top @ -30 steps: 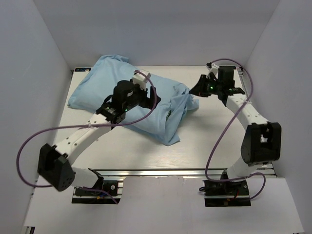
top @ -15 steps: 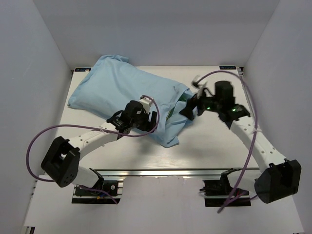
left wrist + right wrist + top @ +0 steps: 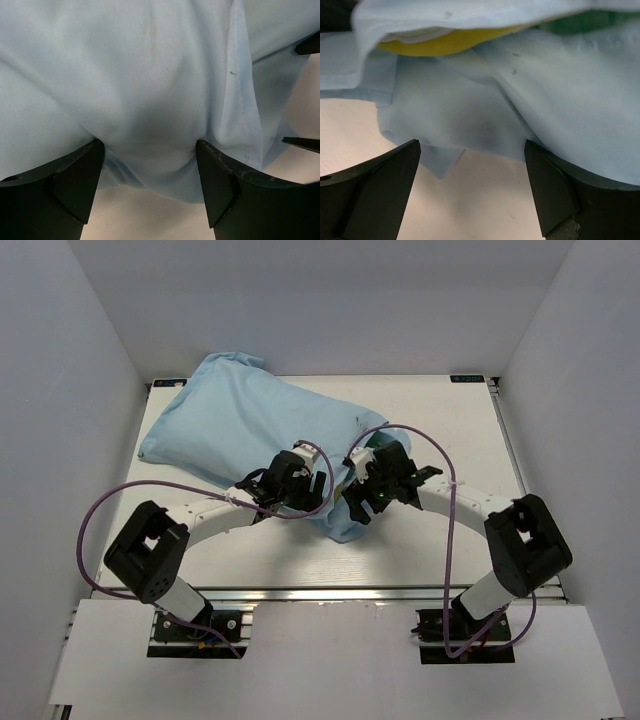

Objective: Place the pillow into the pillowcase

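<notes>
The light blue pillowcase (image 3: 230, 420) lies bulging and slanted from the back left corner to the table's middle. The pillow is inside it; only a strip of its yellow band (image 3: 445, 44) shows under the lifted hem, beside a glimpse of the pillow's green part. My left gripper (image 3: 303, 498) is open at the case's near edge, its jaws straddling a bulge of blue fabric (image 3: 150, 100) without pinching it. My right gripper (image 3: 358, 502) is open too, low over the table just before the loose flap (image 3: 445, 120) at the case's open end.
White walls close the table in at the left, back and right. Purple cables (image 3: 95, 530) loop from both arms. An aluminium rail (image 3: 350, 592) runs along the near edge. Bare tabletop (image 3: 470, 430) lies right of the pillowcase.
My right arm has swung in from the back right to the case's open end, and its jaws have opened. The left gripper has moved from on top of the case to its near edge.
</notes>
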You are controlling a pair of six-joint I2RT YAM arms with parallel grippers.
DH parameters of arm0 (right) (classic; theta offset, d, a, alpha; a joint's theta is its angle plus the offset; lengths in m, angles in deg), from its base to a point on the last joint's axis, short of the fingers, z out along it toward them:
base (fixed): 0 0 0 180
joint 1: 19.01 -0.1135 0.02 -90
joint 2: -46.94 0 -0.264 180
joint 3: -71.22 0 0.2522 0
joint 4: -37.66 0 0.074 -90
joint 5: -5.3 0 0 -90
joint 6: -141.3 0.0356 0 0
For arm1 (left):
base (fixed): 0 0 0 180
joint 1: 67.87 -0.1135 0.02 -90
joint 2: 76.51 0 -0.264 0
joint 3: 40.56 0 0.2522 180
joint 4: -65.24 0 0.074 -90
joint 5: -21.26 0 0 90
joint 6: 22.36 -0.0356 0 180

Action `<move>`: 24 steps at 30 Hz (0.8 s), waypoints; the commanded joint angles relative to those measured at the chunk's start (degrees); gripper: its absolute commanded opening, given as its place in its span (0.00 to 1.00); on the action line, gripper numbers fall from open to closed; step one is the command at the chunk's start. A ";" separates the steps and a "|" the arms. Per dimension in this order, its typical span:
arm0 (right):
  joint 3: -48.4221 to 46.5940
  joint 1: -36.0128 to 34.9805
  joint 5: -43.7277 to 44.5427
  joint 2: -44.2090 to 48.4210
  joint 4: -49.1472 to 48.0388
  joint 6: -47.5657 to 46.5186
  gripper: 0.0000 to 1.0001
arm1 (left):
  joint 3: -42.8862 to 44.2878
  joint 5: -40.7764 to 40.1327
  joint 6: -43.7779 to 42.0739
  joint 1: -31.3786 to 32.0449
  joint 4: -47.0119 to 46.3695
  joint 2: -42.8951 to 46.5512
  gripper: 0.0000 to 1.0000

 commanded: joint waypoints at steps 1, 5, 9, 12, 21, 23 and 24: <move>1.22 -1.55 -0.45 3.36 -6.64 -10.96 0.89 | -0.05 -1.97 0.55 -0.15 0.04 0.70 0.84; 1.49 -1.55 -17.73 9.84 1.49 -34.55 0.88 | -0.76 -2.23 0.28 -0.15 0.22 1.94 0.85; 1.67 -2.16 -20.53 13.56 4.61 -47.69 0.85 | -0.58 -2.23 -0.25 -0.15 0.22 2.29 0.85; -0.25 -2.52 -14.49 11.02 5.05 -55.42 0.82 | -0.06 -1.62 -0.07 -0.15 0.30 2.20 0.85; -7.82 -2.60 -5.59 -4.45 6.03 -61.70 0.66 | -1.02 -1.44 1.16 -0.06 0.39 4.57 0.85; -8.88 -2.60 -3.66 -6.82 3.92 -60.82 0.65 | -1.11 -1.35 1.16 -0.07 0.48 4.75 0.85; -9.40 -2.52 -3.04 -7.53 3.56 -60.65 0.64 | -1.20 -1.26 1.16 -0.15 0.57 4.92 0.85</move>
